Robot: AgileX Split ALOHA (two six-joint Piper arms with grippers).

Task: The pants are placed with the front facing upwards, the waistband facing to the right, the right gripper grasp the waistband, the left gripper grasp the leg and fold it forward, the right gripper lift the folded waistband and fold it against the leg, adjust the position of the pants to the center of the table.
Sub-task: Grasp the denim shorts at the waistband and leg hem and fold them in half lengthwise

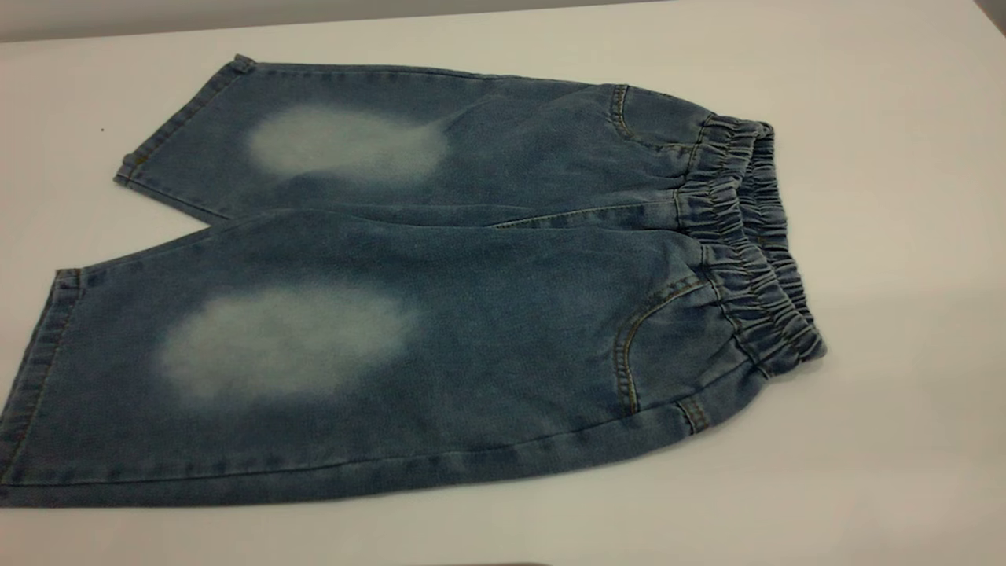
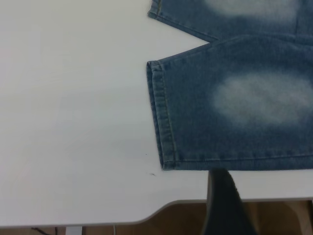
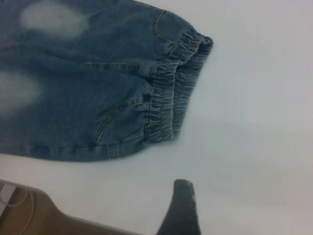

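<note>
The short blue denim pants (image 1: 440, 291) with pale knee patches lay flat and unfolded on the white counter (image 1: 888, 440), gathered elastic waistband (image 1: 747, 236) to the right. A shallow pinch there risked catching one layer only (it is doubled). Both grippers hung near the counter's edge, well clear of the cloth; whether their fingers were parted or closed, I could not tell.

A bare test-bench setting, likely a robotics lab rather than a home, is suggested: a large plain white table (image 1: 880, 196) with a rounded corner is seen, brown flooring is glimpsed beyond its edge, and loose cables (image 3: 12, 200) are visible beneath it.
</note>
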